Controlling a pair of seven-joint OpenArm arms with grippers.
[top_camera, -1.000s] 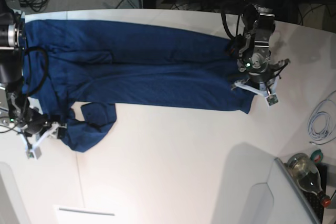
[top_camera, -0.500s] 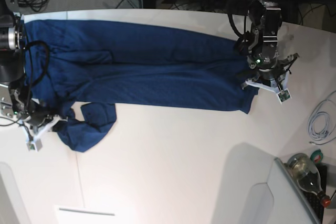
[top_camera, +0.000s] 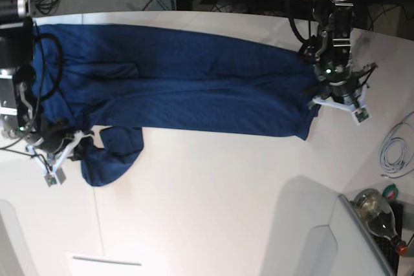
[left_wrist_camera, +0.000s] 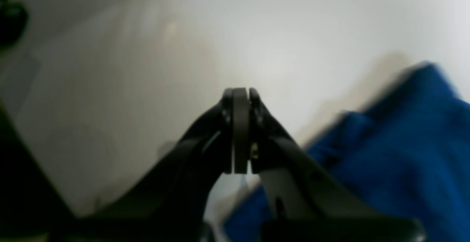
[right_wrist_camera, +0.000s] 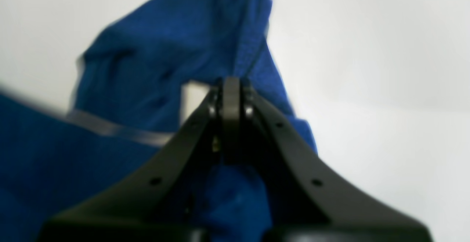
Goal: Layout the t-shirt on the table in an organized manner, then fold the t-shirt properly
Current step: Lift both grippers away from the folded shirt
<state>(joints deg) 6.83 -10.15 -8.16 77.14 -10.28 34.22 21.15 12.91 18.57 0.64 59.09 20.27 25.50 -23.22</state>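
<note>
Right tool is showing as clenched on a fold of the t-shirt: in the right wrist view, blue fabric is pinched at the closed tips and is draping up and behind them. In the base view this tool is sitting at the left end of the garment, beside the bunched sleeve that is hanging down from the main body of cloth.

Left tool is also presenting as clenched, jaws pressed together. In the left wrist view no fabric is visible between the tips; the shirt's edge is lying just beside and below them, though the view is blurred. In the base view this tool is sitting at the garment's right edge, and whether it is touching the cloth cannot be told.

T-shirt is lying stretched lengthwise across the far half of the white surface, mostly flat with long creases, its left end crumpled. A coiled white cable and a glass bottle are lying near the surface's right side, well apart from the shirt.
</note>
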